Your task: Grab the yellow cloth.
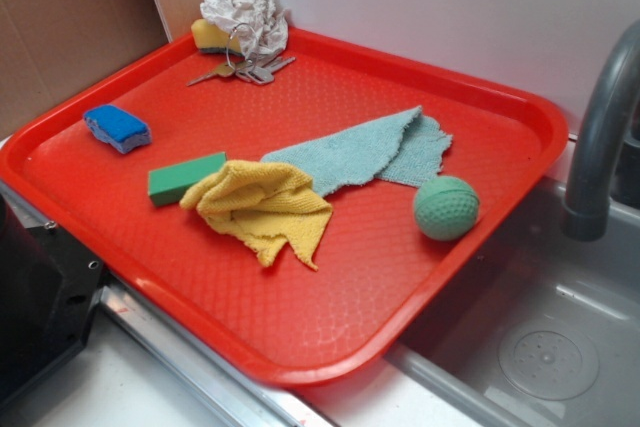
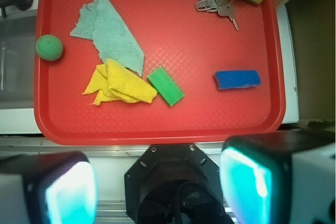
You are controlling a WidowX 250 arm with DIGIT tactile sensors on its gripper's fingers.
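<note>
The yellow cloth (image 1: 262,207) (image 2: 118,84) lies crumpled near the middle of the red tray (image 1: 300,347) (image 2: 157,129), with a pale teal cloth (image 1: 365,152) (image 2: 107,30) touching its far side. In the wrist view my gripper (image 2: 157,187) hangs high above the tray's near edge, well short of the cloth. Its two fingers, with teal pads (image 2: 71,192), stand wide apart with nothing between them. The gripper does not show in the exterior view.
On the tray also lie a green block (image 1: 185,177) (image 2: 165,85) touching the yellow cloth, a blue sponge (image 1: 117,127) (image 2: 237,79), a green ball (image 1: 446,207) (image 2: 49,47), keys (image 1: 245,69) (image 2: 215,3) and a white paper wad (image 1: 245,12) over a yellow sponge. A sink with a faucet (image 1: 600,137) lies right.
</note>
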